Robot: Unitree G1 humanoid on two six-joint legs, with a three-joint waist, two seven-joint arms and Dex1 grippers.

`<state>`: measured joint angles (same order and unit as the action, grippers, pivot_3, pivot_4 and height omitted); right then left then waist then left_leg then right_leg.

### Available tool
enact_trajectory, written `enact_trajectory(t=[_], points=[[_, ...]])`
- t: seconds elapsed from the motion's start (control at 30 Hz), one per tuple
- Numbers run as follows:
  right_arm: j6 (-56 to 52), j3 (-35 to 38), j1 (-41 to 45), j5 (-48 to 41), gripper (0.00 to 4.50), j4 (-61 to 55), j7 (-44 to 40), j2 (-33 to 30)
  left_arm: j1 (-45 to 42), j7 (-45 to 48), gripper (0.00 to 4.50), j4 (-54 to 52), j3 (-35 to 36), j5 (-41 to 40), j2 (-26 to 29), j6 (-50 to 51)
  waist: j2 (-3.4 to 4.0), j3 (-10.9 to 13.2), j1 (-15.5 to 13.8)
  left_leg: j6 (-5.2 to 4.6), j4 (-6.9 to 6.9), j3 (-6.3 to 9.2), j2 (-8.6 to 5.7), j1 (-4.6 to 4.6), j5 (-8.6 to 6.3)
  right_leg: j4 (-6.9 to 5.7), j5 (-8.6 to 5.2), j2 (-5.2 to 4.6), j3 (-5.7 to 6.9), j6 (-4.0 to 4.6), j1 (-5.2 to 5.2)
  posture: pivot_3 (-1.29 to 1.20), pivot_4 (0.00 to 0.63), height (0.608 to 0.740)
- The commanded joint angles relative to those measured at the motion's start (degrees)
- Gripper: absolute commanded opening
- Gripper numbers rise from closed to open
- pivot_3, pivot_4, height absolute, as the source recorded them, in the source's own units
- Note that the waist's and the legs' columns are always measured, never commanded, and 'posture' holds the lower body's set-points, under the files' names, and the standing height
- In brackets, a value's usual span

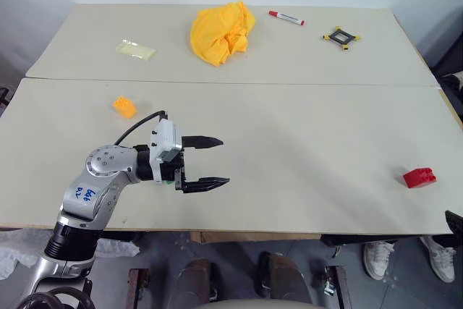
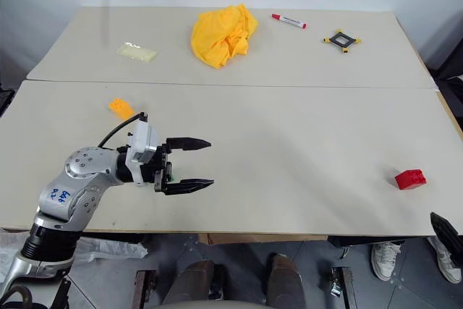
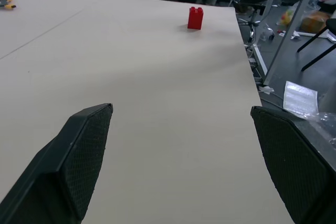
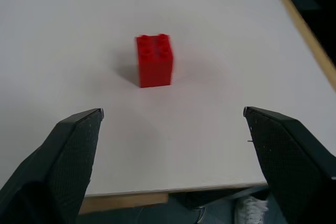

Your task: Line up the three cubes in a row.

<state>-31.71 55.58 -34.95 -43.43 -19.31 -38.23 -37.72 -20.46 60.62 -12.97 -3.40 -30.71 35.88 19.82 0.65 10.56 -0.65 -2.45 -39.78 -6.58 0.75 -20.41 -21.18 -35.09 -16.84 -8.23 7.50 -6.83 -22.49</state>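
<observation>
Red cube [image 1: 419, 177] sits alone on the bare surface [image 1: 304, 142], close to its near edge and well off to the robot's right. Taking the red cube as landmark: the orange-yellow cube [image 1: 124, 107] lies far across the surface to the robot's left and somewhat farther back. A small patch of green [image 1: 176, 182] shows just under the left gripper's body; probably the green cube, mostly hidden, so its exact pose cannot be read.

Left gripper [image 1: 215, 161] hovers over the surface between the orange-yellow cube and the red cube, much nearer the former, pointing toward the red cube; jaws wide apart, holding nothing. Right gripper [image 4: 170, 124] faces the red cube from the near-edge side, jaws wide apart and empty; in its wrist view the cube stands upright, studs up, apart from both fingers.

Judgement: no row formed yet; all three cubes are well separated.

Risks:
- Red cube is near the surface edge; a push instead of a clean pinch could slide it off.
- Green cube is under the left wrist; lowering the arm could knock or drag it unseen.

Farther back from the red cube: black-and-yellow square frame [image 1: 341, 37], red marker [image 1: 286, 17], yellow cloth [image 1: 222, 32], small clear packet [image 1: 135, 50]. None obstructs the work.
</observation>
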Motion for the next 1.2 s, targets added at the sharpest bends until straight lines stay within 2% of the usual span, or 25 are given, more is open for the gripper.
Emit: enact_trajectory(t=[0.03, 0.13, 0.33, 0.63, 0.73, 0.97, 1.07, 1.2], points=[[-5.7, 1.5, 2.2, -2.4, 4.50, 0.5, -0.5, -6.4, -0.7, 1.4, 4.48, -0.7, 0.2, 0.0, -1.4, -2.8, 0.00, 0.0, -0.1, -0.01, 0.00, -0.02, 0.00, 0.03, 0.00, 0.00, 0.00, -0.01, -0.04, 0.00, 0.01, 0.00, 0.150, 0.740], [-11.5, -2.1, 6.0, -0.4, 4.50, 3.0, 0.5, -14.1, -1.5, 2.4, 4.48, 0.9, -0.1, 2.1, -3.4, -8.1, -0.03, 0.0, -0.5, -0.02, 0.00, 0.00, 0.00, 0.01, 0.00, 0.02, 0.00, -0.01, -0.08, 0.00, 0.00, 0.00, 0.150, 0.740], [-18.1, -11.3, 13.9, 4.2, 4.50, 8.4, 1.1, -22.3, -1.5, 5.9, 4.48, 1.0, -2.6, 4.0, -4.8, -13.1, -0.03, 0.0, -1.0, -0.10, -0.11, 0.06, -0.02, -0.12, -0.05, 0.07, 0.01, -0.05, 0.03, 0.00, 0.00, 0.00, 0.150, 0.740], [-14.6, -22.8, 24.4, 13.0, 4.50, 20.4, -1.5, -25.4, -1.1, 6.4, 4.48, 1.6, -3.5, 5.2, -5.4, -15.5, -0.04, 0.0, -0.8, -0.19, -0.23, -0.01, -0.05, -0.20, -0.10, 0.11, 0.09, -0.04, 0.28, -0.14, -0.02, 0.00, 0.150, 0.740], [-12.1, -26.5, 28.5, 13.9, 3.89, 23.6, -4.5, -24.6, -0.2, 5.1, 4.50, 1.5, -2.2, 5.5, -4.9, -15.6, -0.03, 0.0, -0.7, -0.19, -0.23, -0.05, -0.06, -0.20, -0.09, 0.11, 0.10, -0.04, 0.31, -0.17, -0.03, 0.00, 0.150, 0.740], [-5.9, -33.1, 37.1, 18.1, 1.49, 30.5, -9.2, -25.4, 1.0, 2.9, 4.50, 1.8, 0.0, 6.0, -4.1, -15.5, -0.03, 0.0, -0.7, -0.19, -0.23, -0.10, -0.04, -0.17, -0.09, 0.11, 0.11, -0.02, 0.29, -0.18, -0.04, 0.00, 0.150, 0.740], [-6.1, -38.4, 43.4, 18.7, 1.50, 29.1, -13.8, -26.8, 1.9, 2.2, 4.50, 1.9, 0.8, 6.5, -3.4, -16.0, -0.03, 0.0, -0.6, -0.19, -0.24, -0.10, -0.04, -0.18, -0.09, 0.11, 0.11, -0.03, 0.30, -0.19, -0.04, 0.00, 0.150, 0.740], [-0.4, -48.5, 54.7, 20.6, 1.50, 24.4, -24.8, -27.1, 3.1, 1.5, 4.50, 1.6, 2.4, 5.7, -3.0, -15.5, 0.05, 0.1, 0.1, -0.18, -0.23, -0.11, 0.01, -0.17, -0.10, 0.10, 0.11, -0.02, 0.29, -0.19, -0.09, 0.00, 0.150, 0.740]])
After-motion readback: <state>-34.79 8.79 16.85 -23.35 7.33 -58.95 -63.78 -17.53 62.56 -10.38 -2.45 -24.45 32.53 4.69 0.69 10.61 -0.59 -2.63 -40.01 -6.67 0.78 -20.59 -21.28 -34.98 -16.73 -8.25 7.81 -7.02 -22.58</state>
